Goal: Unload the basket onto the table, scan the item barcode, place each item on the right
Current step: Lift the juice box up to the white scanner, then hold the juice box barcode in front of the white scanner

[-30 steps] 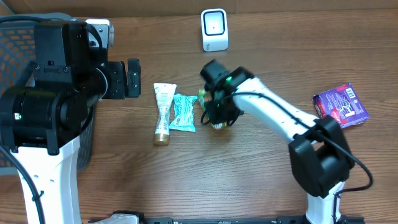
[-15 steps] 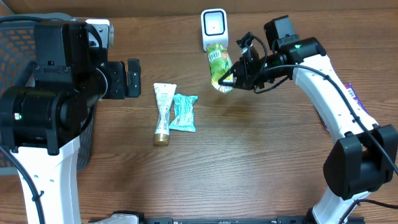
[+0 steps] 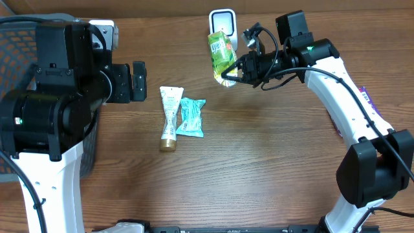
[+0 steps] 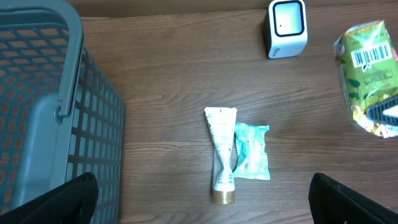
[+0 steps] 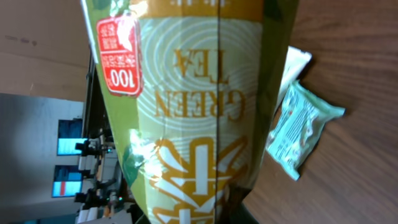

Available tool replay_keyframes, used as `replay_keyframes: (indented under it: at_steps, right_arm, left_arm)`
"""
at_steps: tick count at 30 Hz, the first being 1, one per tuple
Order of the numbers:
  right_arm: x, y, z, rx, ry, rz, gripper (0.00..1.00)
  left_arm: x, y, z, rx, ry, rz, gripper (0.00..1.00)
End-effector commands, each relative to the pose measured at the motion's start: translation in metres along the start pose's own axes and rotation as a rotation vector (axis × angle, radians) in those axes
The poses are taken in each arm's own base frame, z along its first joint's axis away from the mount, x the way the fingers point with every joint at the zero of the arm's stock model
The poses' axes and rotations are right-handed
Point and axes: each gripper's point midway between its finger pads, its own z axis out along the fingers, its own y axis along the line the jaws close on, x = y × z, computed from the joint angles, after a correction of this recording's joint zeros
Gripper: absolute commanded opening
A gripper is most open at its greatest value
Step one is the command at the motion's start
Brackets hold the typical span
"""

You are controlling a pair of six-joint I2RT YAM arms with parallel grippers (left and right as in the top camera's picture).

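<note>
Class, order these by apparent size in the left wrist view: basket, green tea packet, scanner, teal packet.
Basket; green tea packet, raised off the table, so maybe nearer; scanner and teal packet look alike.

site: mock shop checkout, lab bench | signs: barcode scanner point(image 4: 287, 28) just beyond right claw point(image 3: 233, 72); grey shopping basket point(image 4: 37, 93) beside left claw point(image 3: 138, 81)

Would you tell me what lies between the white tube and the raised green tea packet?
In the left wrist view, the teal wrapper lies right beside the white tube; from there to the green tea packet, only bare table shows.
</note>
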Motion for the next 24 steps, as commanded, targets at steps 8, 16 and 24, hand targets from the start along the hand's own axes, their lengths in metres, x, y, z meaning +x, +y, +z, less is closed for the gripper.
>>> replay_keyframes:
  at_steps: [8,16,24]
  right_arm:
    - [-0.046,0.047,-0.067,0.361,-0.168,-0.200,0.04]
    - [-0.109,0.016,-0.119,1.456,-0.494,-0.486,0.04]
    - [-0.161,-0.053,-0.087,1.836,-0.376,-0.715,0.04]
  left_arm:
    - [-0.002,0.003,-0.002,-0.007,-0.011,0.001,1.00]
    - [-0.002,0.003,-0.002,-0.007,-0.010,0.001,1.00]
    - [-0.002,0.003,-0.002,-0.007,-0.011,0.001,0.99]
